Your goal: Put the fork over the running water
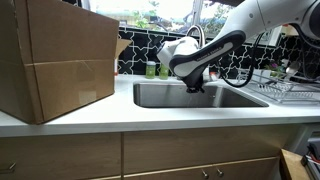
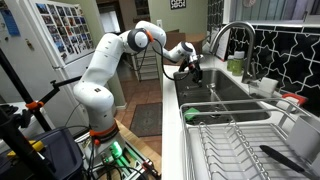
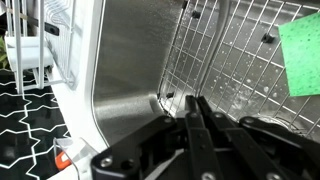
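In an exterior view the arm bends down from one side and its claw (image 1: pixel 196 88) hangs just inside the sink (image 1: pixel 165 97), below the faucet (image 1: pixel 197 36). A cardboard box (image 1: pixel 55 60) stands on the counter (image 1: pixel 150 118) at one end and a dish rack (image 1: pixel 278 85) at the other. No stream of water can be made out, and the fork is too small to find here.

In an exterior view taken from the rack's end, the claw (image 2: pixel 193 76) sits over the far part of the sink (image 2: pixel 225 100), near the arched faucet (image 2: pixel 228 38). Again no fork shows.

In the wrist view the claw (image 3: pixel 194 105) has its fingers pressed together, with only a thin dark line between them. They point at the wire grid (image 3: pixel 240 60) on the sink floor, where a green sponge (image 3: pixel 300 55) lies at the picture's edge. Whether a fork handle is pinched there cannot be told, so the fork's place stays uncertain.

To do this step well, I judge the grip should be kept firm. The claw should rise clear of the grid and carry the tines directly beneath the spout's mouth. The wrist should stay off the faucet's neck.
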`<state>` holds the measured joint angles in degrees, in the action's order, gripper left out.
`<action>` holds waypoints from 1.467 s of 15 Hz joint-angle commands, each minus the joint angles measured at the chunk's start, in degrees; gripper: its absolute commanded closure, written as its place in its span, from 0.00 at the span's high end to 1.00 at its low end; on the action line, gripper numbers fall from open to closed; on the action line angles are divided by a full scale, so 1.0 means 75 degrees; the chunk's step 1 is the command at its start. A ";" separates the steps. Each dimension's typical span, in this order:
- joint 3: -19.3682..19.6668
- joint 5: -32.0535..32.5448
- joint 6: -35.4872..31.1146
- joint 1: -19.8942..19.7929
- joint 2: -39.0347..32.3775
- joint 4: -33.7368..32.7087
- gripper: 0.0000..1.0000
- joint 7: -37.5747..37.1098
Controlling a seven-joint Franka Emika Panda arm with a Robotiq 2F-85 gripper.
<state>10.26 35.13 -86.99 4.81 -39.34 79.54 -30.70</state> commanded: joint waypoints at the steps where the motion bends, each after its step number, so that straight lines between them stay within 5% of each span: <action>1: -0.0034 -0.0113 0.0143 -0.0027 0.0047 0.0091 0.01 -0.0010; 22: -0.0022 -0.0131 0.0195 -0.0114 0.0113 0.0243 0.01 -0.0011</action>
<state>10.33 35.13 -86.15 4.37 -39.34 80.05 -30.70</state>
